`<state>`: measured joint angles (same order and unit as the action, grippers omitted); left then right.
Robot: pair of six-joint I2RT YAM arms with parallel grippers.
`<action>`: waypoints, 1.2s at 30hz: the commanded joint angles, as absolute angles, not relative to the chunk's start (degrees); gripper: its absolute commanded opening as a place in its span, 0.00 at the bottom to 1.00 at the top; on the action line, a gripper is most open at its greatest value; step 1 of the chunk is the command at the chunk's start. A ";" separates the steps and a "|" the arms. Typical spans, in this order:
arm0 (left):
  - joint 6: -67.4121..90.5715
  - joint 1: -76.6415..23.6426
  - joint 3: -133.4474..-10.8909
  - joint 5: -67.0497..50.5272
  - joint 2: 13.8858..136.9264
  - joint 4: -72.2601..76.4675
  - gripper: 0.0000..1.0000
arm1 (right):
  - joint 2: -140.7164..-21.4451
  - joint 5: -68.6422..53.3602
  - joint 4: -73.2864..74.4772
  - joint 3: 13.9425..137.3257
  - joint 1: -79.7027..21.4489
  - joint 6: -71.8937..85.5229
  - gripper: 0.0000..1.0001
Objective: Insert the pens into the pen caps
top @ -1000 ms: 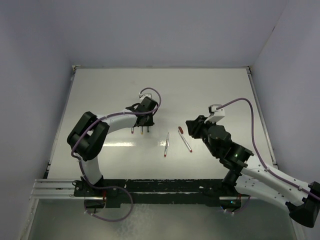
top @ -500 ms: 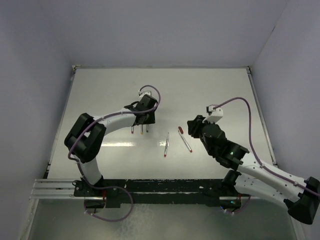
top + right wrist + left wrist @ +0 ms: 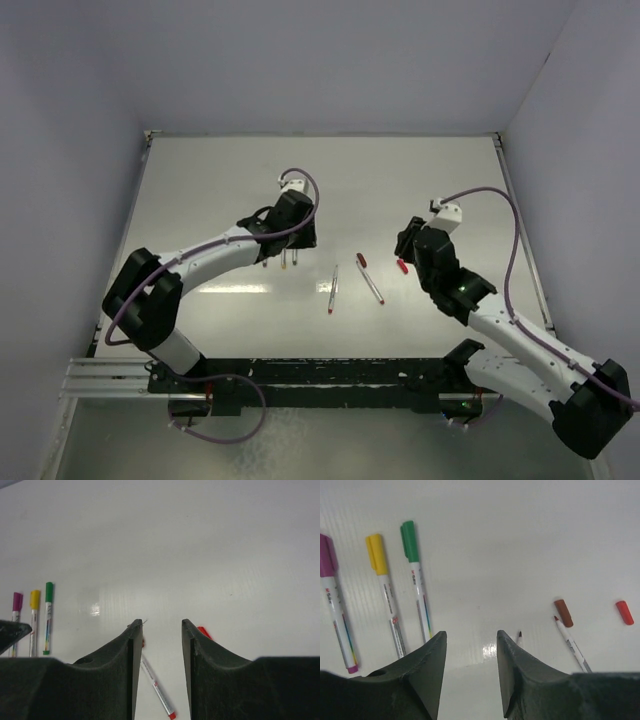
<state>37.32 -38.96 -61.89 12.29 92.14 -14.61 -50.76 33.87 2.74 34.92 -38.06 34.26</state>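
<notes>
Three pens lie capped side by side: magenta (image 3: 332, 595), yellow (image 3: 384, 587) and green (image 3: 415, 580). In the top view they poke out from under my left gripper (image 3: 292, 240). Two uncapped pens lie mid-table, one (image 3: 333, 288) left of the other (image 3: 370, 282). A dark red cap (image 3: 361, 260) (image 3: 563, 613) lies at the second pen's tip. A red cap (image 3: 402, 266) (image 3: 624, 612) lies further right, just beside my right gripper (image 3: 410, 248). Both grippers are open and empty. In the right wrist view the red cap (image 3: 203, 631) peeks from behind the right finger, and a pen (image 3: 157, 690) lies between the jaws.
The white table (image 3: 450, 170) is walled by grey panels on three sides. A black rail (image 3: 300, 372) with both arm bases runs along the near edge. Purple cables loop over each wrist.
My right gripper has moved right and back, away from the loose pens to beside the red cap. My left arm has risen higher, its gripper staying over the capped pens.
</notes>
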 commanded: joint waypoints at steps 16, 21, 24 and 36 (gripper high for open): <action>38.99 -56.80 -56.96 19.78 89.78 -18.11 0.49 | -62.87 20.57 2.74 37.04 -23.22 32.16 0.38; 39.51 -58.01 -56.96 20.04 91.60 -17.46 0.50 | -64.13 19.50 2.72 36.83 -22.38 31.74 0.37; 39.55 -58.47 -57.02 20.04 92.37 -16.73 0.50 | -63.84 19.44 2.65 36.32 -22.15 31.62 0.37; 39.89 -59.18 -57.36 20.30 96.35 -15.90 0.50 | -63.70 18.79 1.91 35.53 -21.51 31.39 0.35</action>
